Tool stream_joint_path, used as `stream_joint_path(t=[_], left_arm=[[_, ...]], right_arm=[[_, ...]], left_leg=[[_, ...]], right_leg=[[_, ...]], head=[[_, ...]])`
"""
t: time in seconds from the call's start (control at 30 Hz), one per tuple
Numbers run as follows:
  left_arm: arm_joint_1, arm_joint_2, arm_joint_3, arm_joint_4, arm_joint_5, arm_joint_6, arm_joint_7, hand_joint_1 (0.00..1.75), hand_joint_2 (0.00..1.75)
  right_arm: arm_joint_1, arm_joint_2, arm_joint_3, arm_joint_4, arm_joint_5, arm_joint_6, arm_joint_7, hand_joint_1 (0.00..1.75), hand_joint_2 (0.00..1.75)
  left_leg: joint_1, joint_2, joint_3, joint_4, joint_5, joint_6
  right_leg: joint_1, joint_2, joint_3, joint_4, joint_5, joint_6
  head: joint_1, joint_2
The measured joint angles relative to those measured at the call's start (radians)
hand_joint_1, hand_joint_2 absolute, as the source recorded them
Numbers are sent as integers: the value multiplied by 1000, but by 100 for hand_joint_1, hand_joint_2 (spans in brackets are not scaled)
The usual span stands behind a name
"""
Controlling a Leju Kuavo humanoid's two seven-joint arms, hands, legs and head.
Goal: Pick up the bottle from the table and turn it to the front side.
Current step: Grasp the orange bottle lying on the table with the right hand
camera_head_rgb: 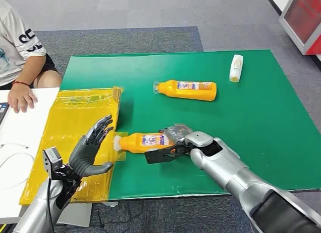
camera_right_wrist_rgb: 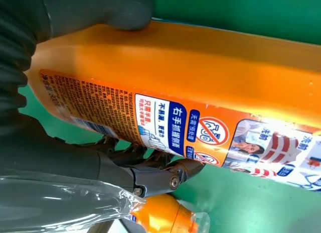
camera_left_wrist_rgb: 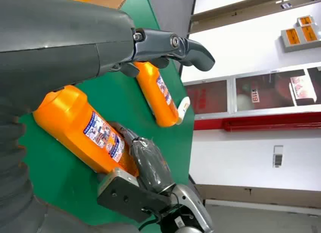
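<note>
The right hand point(camera_head_rgb: 178, 147) grips the near orange bottle point(camera_head_rgb: 145, 141) at its base; it lies crosswise, cap toward the open left hand point(camera_head_rgb: 91, 152).

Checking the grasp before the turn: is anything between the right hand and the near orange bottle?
Nothing visible: the right hand already grips the near orange bottle around its base end on the green mat.

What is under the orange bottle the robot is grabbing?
Green mat lies under the near orange bottle, held by the right hand. Its cap end overlaps yellow plastic sheet. Directly beneath is hidden.
</note>
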Motion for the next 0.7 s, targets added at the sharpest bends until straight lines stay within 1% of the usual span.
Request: stream_joint_path(t=[0.13, 0.27, 0.4, 0.5, 0.57, 0.7], left_arm=[[-5, 0, 0, 5, 0, -3, -3, 0, 175], [-16, 0, -2, 16, 0, -17, -19, 0, 175], [-35, 0, -6, 36, 0, -34, -42, 0, 175], [-50, 1, -14, 53, 1, -36, -53, 0, 175], [-56, 1, -21, 61, 5, -35, -57, 0, 175], [-59, 2, -26, 71, 12, -32, -61, 0, 175]], right_arm=[[-1, -10, -1, 2, -41, 15, -29, 175, 175], [1, -39, -16, 6, -166, 59, -123, 175, 175], [26, -88, -54, 6, -337, 138, -255, 175, 175], [58, -130, -87, -4, -447, 174, -332, 175, 175], [86, -161, -113, -21, -513, 190, -367, 175, 175], [144, -206, -168, -58, -608, 220, -405, 175, 175]], left_leg=[[0, 0, 0, 0, 0, 0], [0, 0, 0, 0, 0, 0], [0, 0, 0, 0, 0, 0], [0, -1, 0, 0, 0, 0], [0, -1, 0, 0, 0, 0], [0, -1, 0, 0, 0, 0]], right_leg=[[0, 0, 0, 0, 0, 0], [0, 0, 0, 0, 0, 0], [0, 0, 0, 0, 0, 0], [0, -1, 1, 0, 0, 0], [0, -1, 1, 0, 0, 0], [0, -1, 1, 0, 0, 0]], head=[[0, 0], [0, 0], [0, 0], [0, 0], [0, 0], [0, 0]])
